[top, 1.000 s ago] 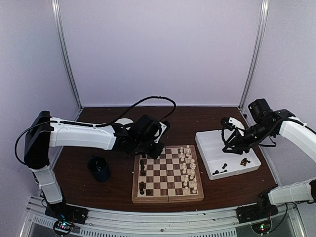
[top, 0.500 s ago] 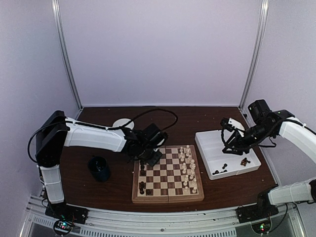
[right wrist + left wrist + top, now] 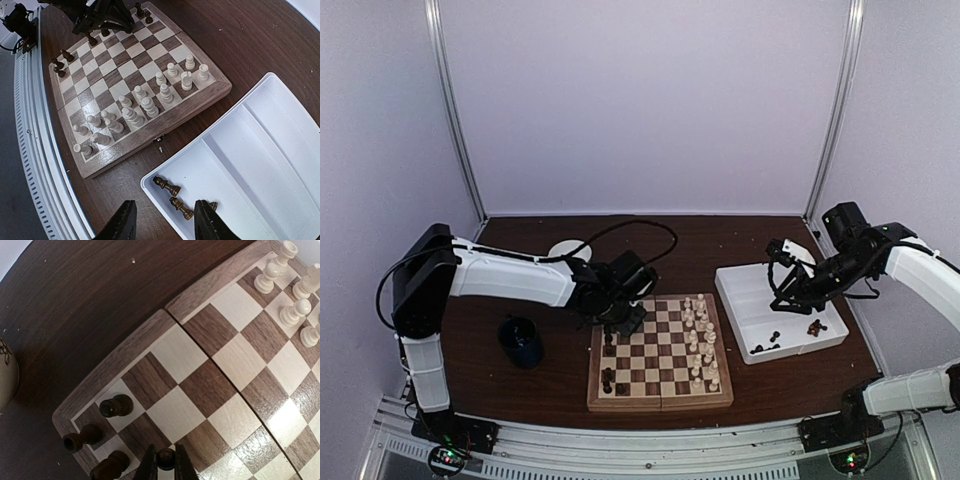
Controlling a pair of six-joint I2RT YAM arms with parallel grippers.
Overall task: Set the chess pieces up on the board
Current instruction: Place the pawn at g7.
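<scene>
The board (image 3: pixel 660 402) lies at the table's front centre, shown close in the left wrist view (image 3: pixel 210 385). Cream chess pieces (image 3: pixel 700 340) fill its two right columns (image 3: pixel 145 107). A few dark ones (image 3: pixel 609 340) stand along its left edge (image 3: pixel 116 405). My left gripper (image 3: pixel 620 322) hangs over the board's far-left corner, shut on a small dark piece (image 3: pixel 166 460) just above the squares. My right gripper (image 3: pixel 166 222) is open over the white tray's near corner, nothing between its fingers. Dark pieces (image 3: pixel 167 186) lie on their sides in the tray below it.
The white three-compartment tray (image 3: pixel 750 300) sits right of the board, with a few dark pieces (image 3: pixel 775 338) in its front part. A dark blue cup (image 3: pixel 522 342) stands left of the board. A white round object (image 3: pixel 568 250) lies behind the left arm.
The left arm swung in over the board's far-left corner and lowered with the dark piece, then nearly stopped. The right arm has not moved.
</scene>
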